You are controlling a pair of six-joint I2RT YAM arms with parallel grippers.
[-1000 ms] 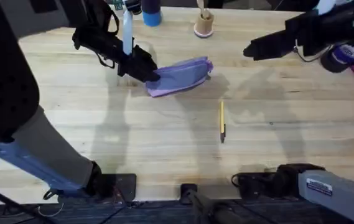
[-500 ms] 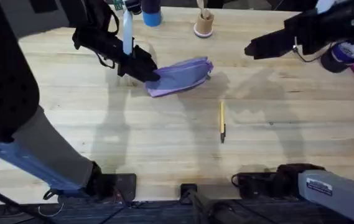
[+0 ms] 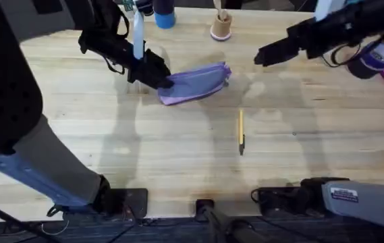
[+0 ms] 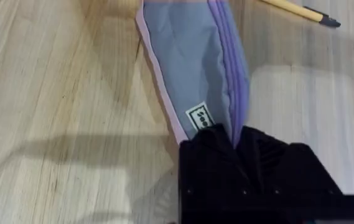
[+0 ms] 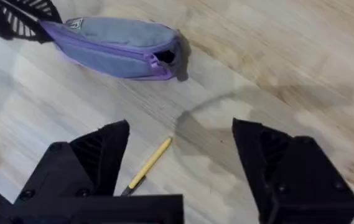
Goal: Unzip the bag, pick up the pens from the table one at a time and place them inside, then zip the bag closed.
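Bag [image 3: 195,82] lies on the table [image 3: 178,155], far half, left of centre, with your left end effector [image 3: 163,79] clamped on its left end. Pen [image 3: 241,131] lies alone nearer the bases, apart from the bag, dark tip toward you. Your right end effector [image 3: 259,57] hovers above the table right of the bag, fingers spread wide, holding nothing.

Left wrist view gives what overhead cannot: a small white label [image 4: 200,116] on the grey-lavender side, print too small to read, and the fingers pinching the zipper edge. Right wrist view shows the bag's far end [image 5: 166,57] with a small dark gap.
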